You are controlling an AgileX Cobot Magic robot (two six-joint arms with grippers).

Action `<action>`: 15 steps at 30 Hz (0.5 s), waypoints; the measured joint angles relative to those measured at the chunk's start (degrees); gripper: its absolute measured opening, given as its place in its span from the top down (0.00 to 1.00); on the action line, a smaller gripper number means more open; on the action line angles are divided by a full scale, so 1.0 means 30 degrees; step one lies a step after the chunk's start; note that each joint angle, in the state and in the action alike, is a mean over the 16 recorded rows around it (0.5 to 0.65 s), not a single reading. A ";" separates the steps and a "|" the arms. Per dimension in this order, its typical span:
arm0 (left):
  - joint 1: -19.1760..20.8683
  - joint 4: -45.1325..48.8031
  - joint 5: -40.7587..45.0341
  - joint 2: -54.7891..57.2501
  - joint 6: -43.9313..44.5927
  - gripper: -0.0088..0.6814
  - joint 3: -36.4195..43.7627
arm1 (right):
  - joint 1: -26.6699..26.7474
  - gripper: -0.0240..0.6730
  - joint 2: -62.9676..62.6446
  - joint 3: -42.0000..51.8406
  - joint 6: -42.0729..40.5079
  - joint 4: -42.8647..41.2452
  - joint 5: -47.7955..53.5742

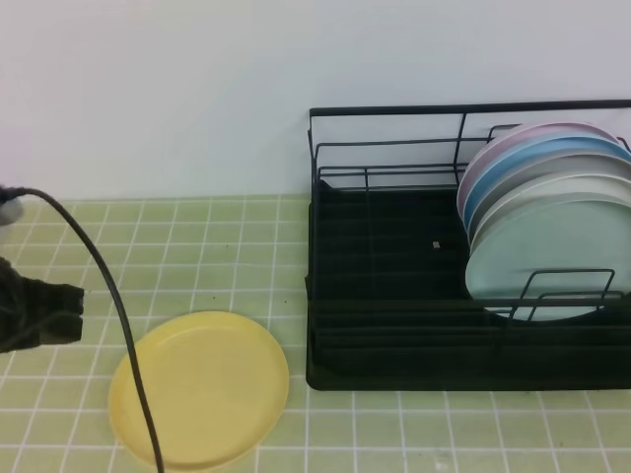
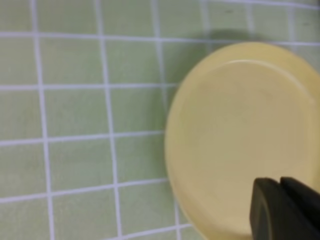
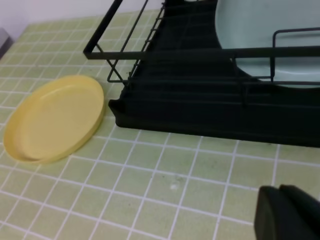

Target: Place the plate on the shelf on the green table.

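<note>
The pale-yellow plate lies flat on the green table, left of the shelf, a black wire rack. My left gripper hovers at the table's left edge, just left of the plate, empty. In the left wrist view its shut fingertips hang over the plate near its rim. In the right wrist view my right gripper is shut and empty above bare tiles, with the plate far left and the shelf ahead.
Several plates stand upright in the shelf's right half: pink, blue, grey and a mint-green plate in front. The shelf's left half holds nothing. A black cable arcs over the yellow plate. A white wall backs the table.
</note>
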 joint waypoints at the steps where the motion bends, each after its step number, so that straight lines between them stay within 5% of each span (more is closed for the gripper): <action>1: 0.0182 0.0010 0.0297 0.0552 0.0068 0.98 -0.0232 | 0.0050 0.97 0.0000 0.0000 -0.0093 0.0000 -0.0022; 15: 0.0893 -0.0668 -0.0061 0.6092 0.0065 0.78 -0.0880 | 0.0290 0.97 0.0000 0.0000 -0.0346 0.0074 -0.0071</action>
